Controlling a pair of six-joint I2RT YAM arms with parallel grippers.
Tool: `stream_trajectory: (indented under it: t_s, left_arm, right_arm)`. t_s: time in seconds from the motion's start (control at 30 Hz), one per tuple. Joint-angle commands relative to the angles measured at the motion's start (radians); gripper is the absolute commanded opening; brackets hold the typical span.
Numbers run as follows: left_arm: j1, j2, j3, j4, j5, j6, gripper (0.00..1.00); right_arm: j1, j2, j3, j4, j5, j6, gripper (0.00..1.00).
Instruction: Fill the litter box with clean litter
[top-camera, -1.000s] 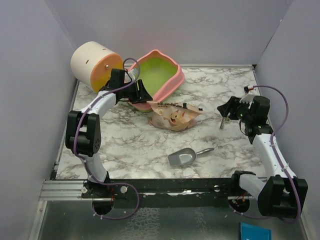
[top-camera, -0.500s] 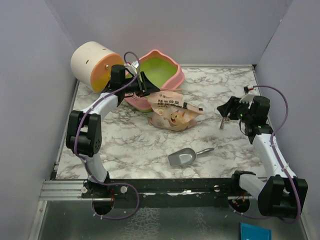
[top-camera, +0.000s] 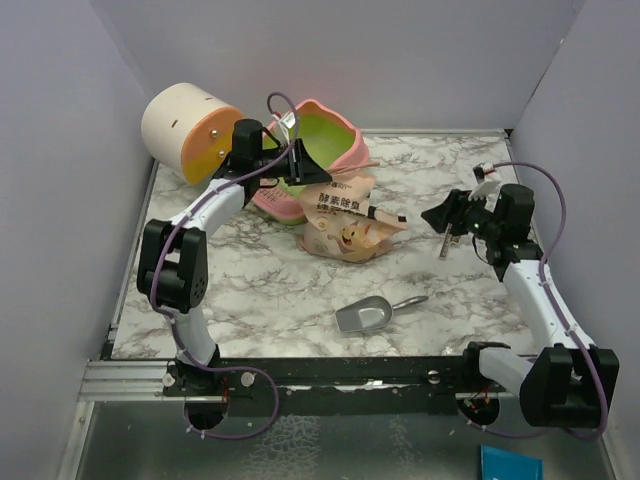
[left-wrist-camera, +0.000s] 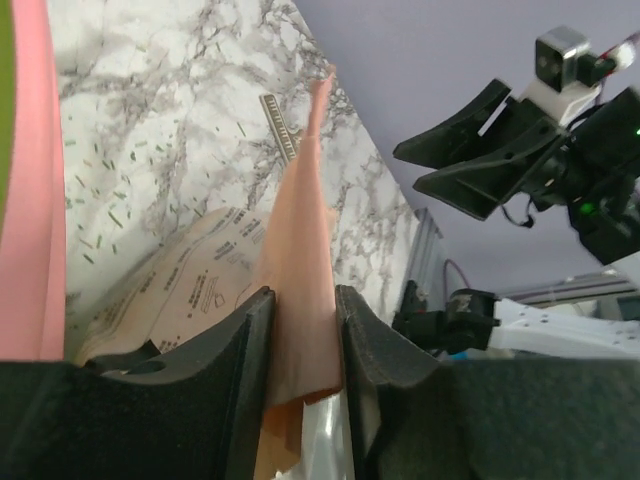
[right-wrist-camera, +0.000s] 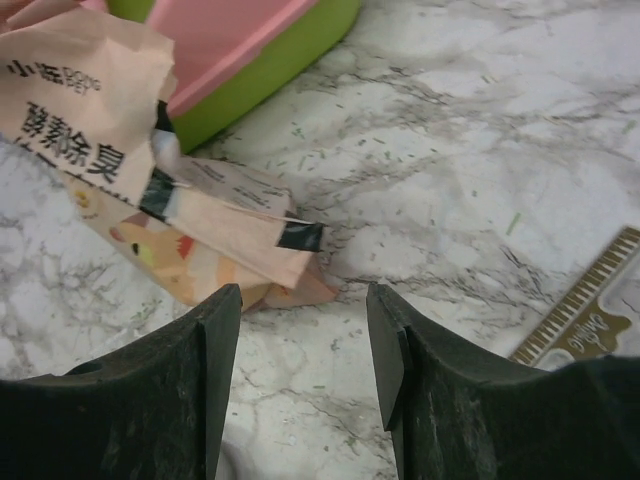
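Two grippers tending litter bag: left gripper pinching bag's top edge, likely for tipping into litter box; right gripper hovering with jaws apart, facing bag's right end.

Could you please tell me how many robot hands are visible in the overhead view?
2. The left hand pinches the bag beside the litter box; the right hand hovers open at the right.

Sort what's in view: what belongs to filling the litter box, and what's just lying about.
Belongs to the job:
- pink litter box, no litter visible inside
- tan cartoon-cat bag, its edge pinched by the left end effector
- grey metal scoop, probably

Just lying about:
- cream-and-orange cylinder
- gold printed strip on the table
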Motion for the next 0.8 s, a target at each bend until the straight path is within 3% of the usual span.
stream_trajectory:
  t_s: [0.0, 0.1, 0.3, 0.37, 0.4, 0.5, 0.77]
  left_arm:
    - [-0.034, -0.027, 0.102, -0.150, -0.002, 0.260, 0.27]
    - [-0.038, -0.081, 0.084, -0.143, -0.040, 0.339, 0.13]
    - [-0.058, -0.191, 0.022, -0.092, -0.085, 0.506, 0.12]
    - [-0.063, -0.253, -0.070, 0.001, -0.099, 0.541, 0.06]
    - [-0.067, -0.297, -0.144, 0.148, -0.103, 0.555, 0.00]
    - [-0.092, -0.424, -0.325, 0.371, -0.192, 0.622, 0.00]
    - [-0.108, -0.441, -0.338, 0.432, -0.177, 0.693, 0.00]
  right_arm:
    - [0.061, 0.020, 0.107, -0.026, -0.121, -0.054, 0.53]
    - [0.081, 0.039, 0.146, -0.055, -0.141, -0.064, 0.52]
    - [0.114, 0.141, 0.222, -0.080, -0.158, -0.078, 0.51]
    - [0.117, 0.196, 0.260, -0.086, -0.173, -0.083, 0.51]
    - [0.118, 0.223, 0.279, -0.086, -0.188, -0.090, 0.51]
    - [0.122, 0.307, 0.355, -0.102, -0.239, -0.123, 0.48]
    - [0.188, 0.497, 0.579, -0.285, -0.329, -0.291, 0.47]
